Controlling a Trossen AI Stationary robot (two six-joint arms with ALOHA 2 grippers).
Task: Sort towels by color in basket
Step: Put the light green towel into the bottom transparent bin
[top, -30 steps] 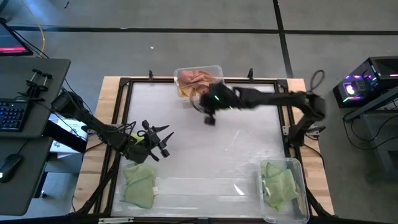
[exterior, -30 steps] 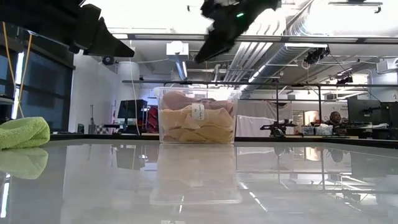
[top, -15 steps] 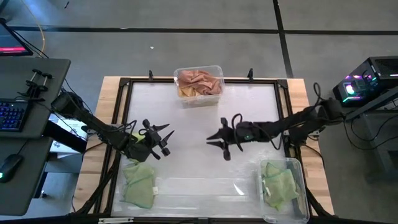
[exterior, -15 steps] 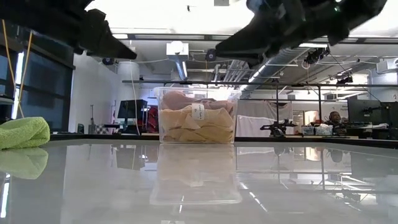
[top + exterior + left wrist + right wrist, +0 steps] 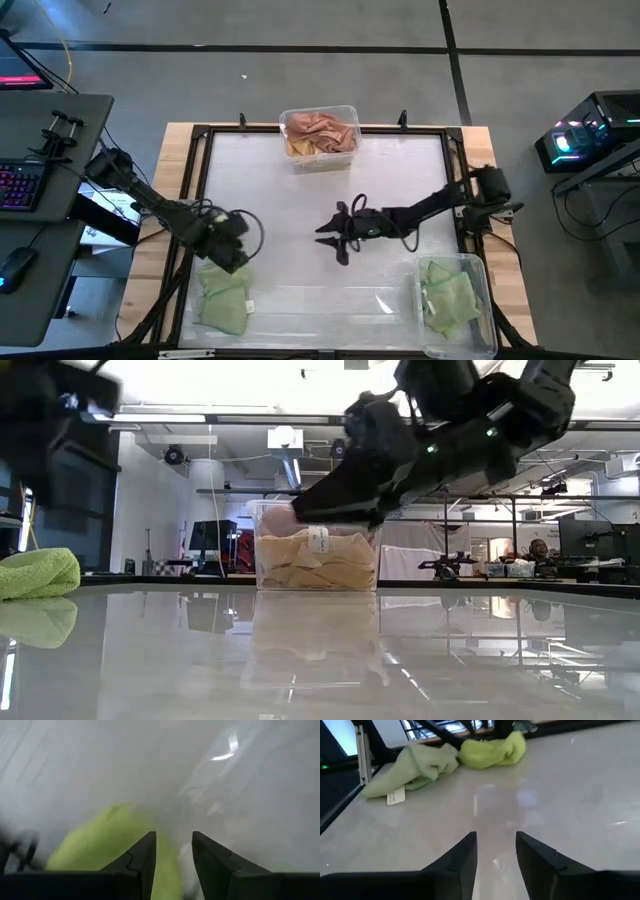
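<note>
Two light green towels (image 5: 224, 296) lie crumpled at the table's near left; they also show in the right wrist view (image 5: 445, 760) and at the low view's left edge (image 5: 35, 572). My left gripper (image 5: 232, 250) hovers just above their far side, pointing down, open, with green cloth (image 5: 110, 847) below its fingers. My right gripper (image 5: 325, 232) is open and empty over the table's middle (image 5: 495, 855), facing the green towels. Mustard towels (image 5: 300, 565) and a pink one (image 5: 320, 127) fill the far bin. More green towels (image 5: 450, 295) lie in the near-right bin.
A clear bin (image 5: 284, 122) stands at the middle of the far edge, and a second clear bin (image 5: 420, 300) at the near right corner. A dark frame (image 5: 200, 180) rims the white table top. Bare table lies between the two grippers.
My right gripper has swung from beside the far bin down to the table's middle, toward the near edge, and now sits lower. My left gripper has tipped downward and shifted slightly toward the green towels at the near left. The towels have not moved.
</note>
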